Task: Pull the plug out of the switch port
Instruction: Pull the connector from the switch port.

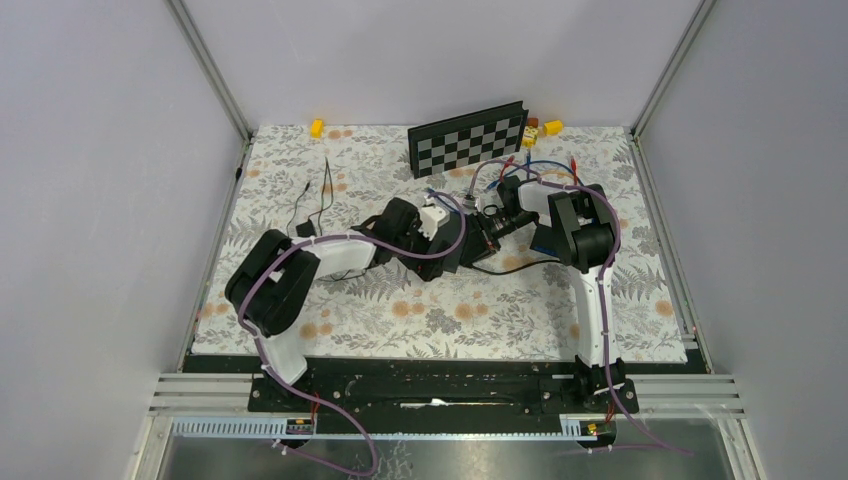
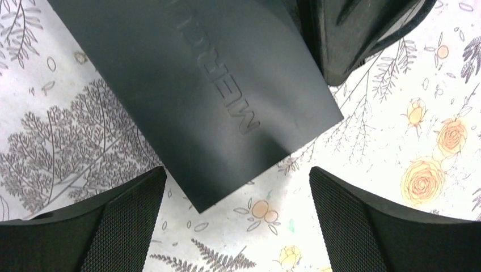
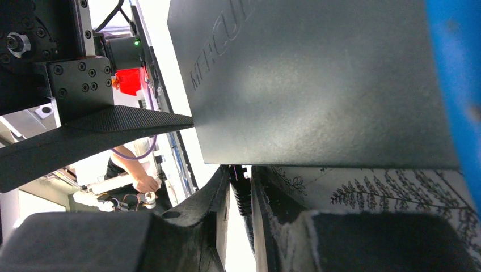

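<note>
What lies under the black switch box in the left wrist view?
The switch box lies over the flowered cloth, which shows on both sides. The patch directly beneath it is covered.

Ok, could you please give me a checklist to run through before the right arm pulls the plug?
1. Right gripper shut on the black ribbed plug boot: ok.
2. Plug seated in the matte black plastic switch box: cannot tell, port hidden.
3. Left gripper bracing the switch box: not ok, open, one finger at its edge.
4. Blurred blue object clear of the pull path: cannot tell.
</note>
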Robot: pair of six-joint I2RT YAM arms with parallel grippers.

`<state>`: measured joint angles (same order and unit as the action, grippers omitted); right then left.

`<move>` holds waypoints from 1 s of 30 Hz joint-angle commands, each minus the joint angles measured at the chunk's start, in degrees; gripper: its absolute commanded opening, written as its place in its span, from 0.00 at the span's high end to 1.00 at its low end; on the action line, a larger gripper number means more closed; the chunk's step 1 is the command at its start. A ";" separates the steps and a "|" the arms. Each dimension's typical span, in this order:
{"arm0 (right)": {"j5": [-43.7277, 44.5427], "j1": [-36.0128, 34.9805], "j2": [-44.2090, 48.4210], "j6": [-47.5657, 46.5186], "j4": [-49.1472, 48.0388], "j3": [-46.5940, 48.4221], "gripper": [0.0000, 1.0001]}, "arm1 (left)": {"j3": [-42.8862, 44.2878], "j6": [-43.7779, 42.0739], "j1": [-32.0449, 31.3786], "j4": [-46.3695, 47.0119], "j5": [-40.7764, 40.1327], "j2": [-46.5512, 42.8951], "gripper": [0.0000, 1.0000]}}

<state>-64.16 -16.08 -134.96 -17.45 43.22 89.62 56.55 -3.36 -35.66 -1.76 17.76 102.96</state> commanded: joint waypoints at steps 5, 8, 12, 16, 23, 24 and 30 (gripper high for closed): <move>4.48 -0.93 -1.98 -0.30 -1.30 0.75 0.96 | -4.98 0.23 -0.53 -0.25 -5.94 -6.87 0.01; 4.44 -0.93 -1.98 -0.30 -1.24 0.81 0.96 | -5.85 -0.59 -0.99 1.38 -7.23 -9.49 0.01; 4.31 -0.93 -2.15 -0.45 -0.91 0.99 0.95 | -4.69 -2.38 -2.17 1.50 -8.44 -10.38 0.01; 4.46 -0.96 -2.18 -0.48 -0.86 1.08 0.95 | -2.88 -4.33 -4.16 1.57 -9.62 -9.87 0.01; 4.57 -0.89 -2.38 -0.73 -0.34 1.33 0.95 | 1.00 -6.06 -8.38 1.58 -11.61 -6.92 0.01; 4.65 -0.89 -2.37 -0.74 -0.27 1.34 0.95 | 1.55 -6.30 -9.10 1.51 -12.06 -6.42 0.01; 4.66 -0.89 -2.41 -0.74 -0.24 1.31 0.95 | 4.76 -8.02 -12.19 1.54 -17.48 -2.78 0.01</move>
<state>-64.16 -16.08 -135.17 -17.30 43.53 89.91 58.13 -9.41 -46.46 -2.42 4.80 97.93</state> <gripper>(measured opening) 0.232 0.987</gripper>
